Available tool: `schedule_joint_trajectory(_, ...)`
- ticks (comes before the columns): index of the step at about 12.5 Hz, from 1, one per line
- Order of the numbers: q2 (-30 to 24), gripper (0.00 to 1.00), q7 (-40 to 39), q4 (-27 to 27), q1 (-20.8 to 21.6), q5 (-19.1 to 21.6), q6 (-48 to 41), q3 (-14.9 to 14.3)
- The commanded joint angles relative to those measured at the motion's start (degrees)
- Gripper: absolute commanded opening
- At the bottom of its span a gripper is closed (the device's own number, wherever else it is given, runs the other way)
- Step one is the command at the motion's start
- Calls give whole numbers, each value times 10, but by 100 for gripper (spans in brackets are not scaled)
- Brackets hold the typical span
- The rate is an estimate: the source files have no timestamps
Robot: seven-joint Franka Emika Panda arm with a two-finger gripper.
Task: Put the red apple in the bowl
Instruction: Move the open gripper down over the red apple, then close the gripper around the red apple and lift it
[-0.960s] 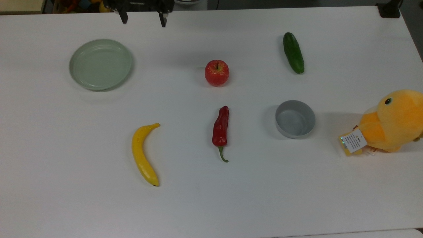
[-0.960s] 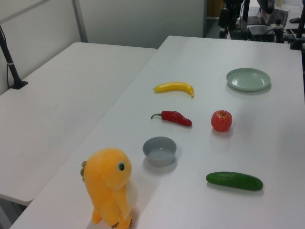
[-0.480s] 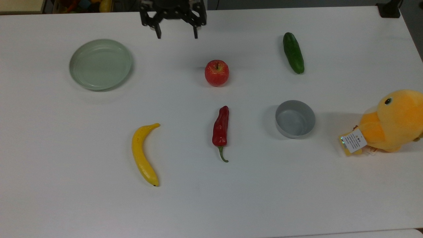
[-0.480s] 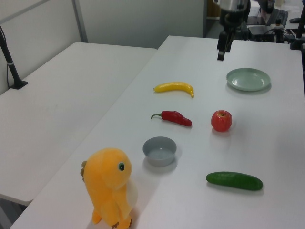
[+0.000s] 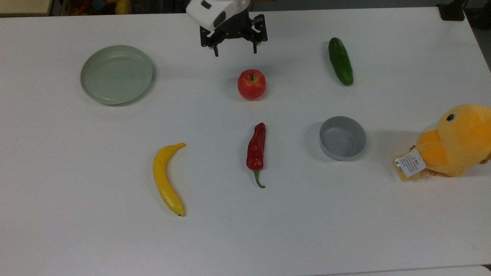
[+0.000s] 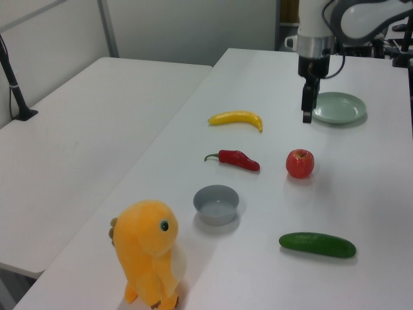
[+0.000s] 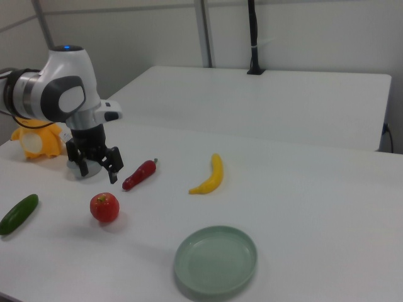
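The arm's claw hangs in the air above the white table, its two fingers spread wide apart and holding nothing. In the top view it sits just above the apple, a little toward the top view's left, and clear of it. The apple stands upright on the table with its stem up, alone, well apart from the grey bowl, which is empty and lies toward the top view's lower right. Between them and lower down lies a red chili pepper, its green stalk pointing toward the bottom of the top view. A banana lies farther to the top view's left, a pale green plate sits at the upper left, and a cucumber rests at the upper right. A yellow plush duck stands at the top view's right edge, near the bowl.
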Motion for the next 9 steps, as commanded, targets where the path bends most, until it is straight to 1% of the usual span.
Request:
schedule_joint_trajectory(1,20,100,-7,-18,16,0,37,8)
schedule_joint_trajectory(3,42,100,-7,-14,19,-1,50,8)
schedule_joint_trajectory(6,64,100,-7,-15,26,-20,78,8)
schedule_joint_trajectory(9,82,100,-7,-16,33,-23,94,8)
